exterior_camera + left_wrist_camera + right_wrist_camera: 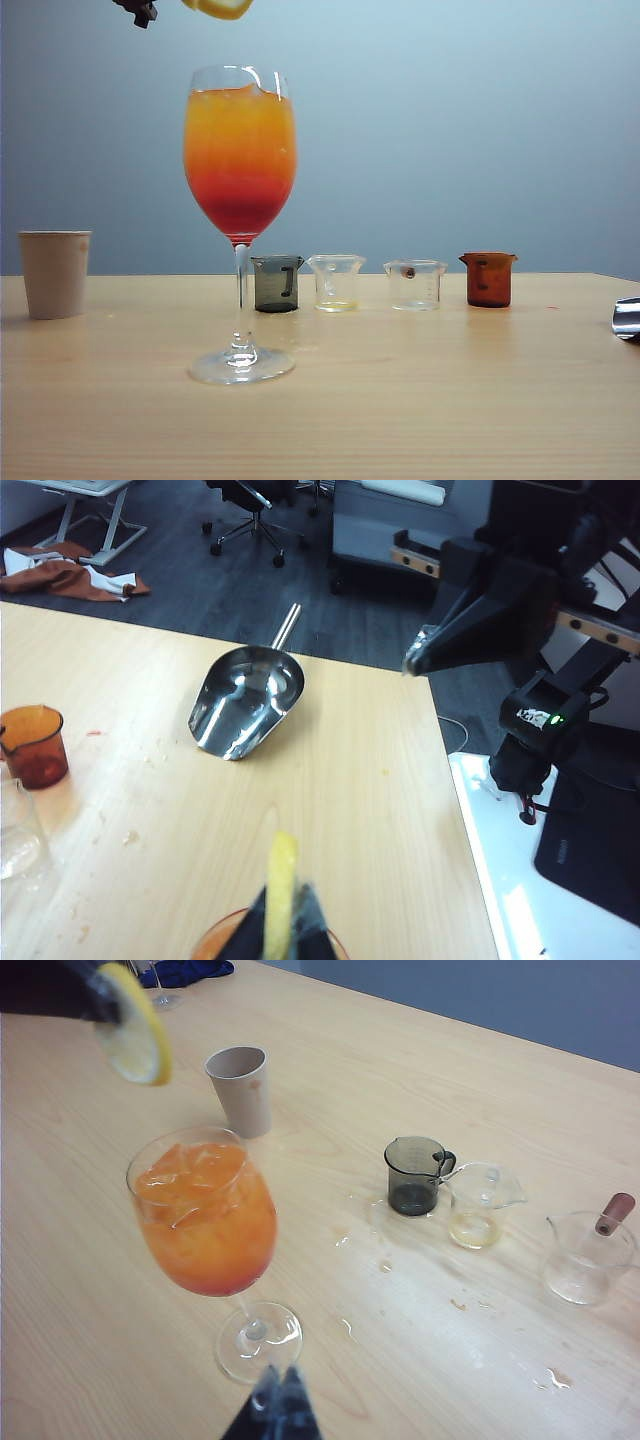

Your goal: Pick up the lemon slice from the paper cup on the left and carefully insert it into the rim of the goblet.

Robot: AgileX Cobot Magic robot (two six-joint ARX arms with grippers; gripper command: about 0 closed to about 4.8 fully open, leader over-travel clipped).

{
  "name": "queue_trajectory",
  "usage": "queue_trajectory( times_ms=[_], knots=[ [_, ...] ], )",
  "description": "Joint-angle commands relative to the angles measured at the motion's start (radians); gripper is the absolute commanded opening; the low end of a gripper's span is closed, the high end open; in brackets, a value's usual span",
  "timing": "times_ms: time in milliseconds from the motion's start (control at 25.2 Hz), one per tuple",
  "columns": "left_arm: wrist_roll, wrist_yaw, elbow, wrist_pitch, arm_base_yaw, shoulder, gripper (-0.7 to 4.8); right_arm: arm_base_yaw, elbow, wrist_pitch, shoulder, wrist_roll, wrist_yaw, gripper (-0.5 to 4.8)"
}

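The thin round lemon slice (218, 7), yellow rind around pale flesh, hangs at the top edge of the exterior view, just above the rim of the tall clear stemmed goblet (240, 160) and clear of it. Only its lower arc shows there. In the left wrist view it is seen edge-on (281, 890), a narrow yellow strip standing upright between the dark fingers of the left gripper (283, 925), which is closed on the slice. In the right wrist view the slice (137, 1040) shows its flat face at the upper left of the frame, up and to the left of the goblet's mouth (200, 1200).

The goblet stands left of centre on the pale wood-grain bench (420, 400), its drink graded from yellow-orange down to deep red, with ice at the surface and a round glass foot. The short beige paper cup (55, 273), tapered with a rolled rim, stands at the far left, well apart from the goblet.

Behind the goblet runs a row of small beakers: a smoky grey beaker (276, 283) just right of the stem, then a clear beaker with a little yellow liquid (336, 282), another clear beaker (414, 284) and a brown beaker (488, 279). A shiny metal scoop (248, 698) lies near the bench's right edge.

The right gripper (276, 1410) sits at the bottom of its own view, its dark fingers together, near the goblet's foot in the frame. Bare bench lies open in front of the goblet.
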Motion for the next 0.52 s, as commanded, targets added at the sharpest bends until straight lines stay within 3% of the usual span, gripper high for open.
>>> queue_trajectory(
  times_ms=[40,199,278,517],
  knots=[
    [-0.026,0.003,-0.042,0.085,-0.002,-0.002,-0.06,0.000,0.003,0.009,-0.002,-0.003,-0.003,-0.06],
    [-0.125,0.002,-0.124,0.269,-0.002,-0.002,-0.06,0.000,0.003,0.009,-0.002,-0.003,-0.004,-0.06],
    [-0.134,-0.009,-0.150,0.332,-0.002,-0.002,-0.06,0.000,0.003,0.008,-0.002,-0.003,-0.004,-0.06],
    [-0.144,0.004,-0.168,0.387,0.000,-0.001,-0.06,0.000,0.003,-0.012,-0.002,-0.003,-0.004,-0.06]
  ],
)
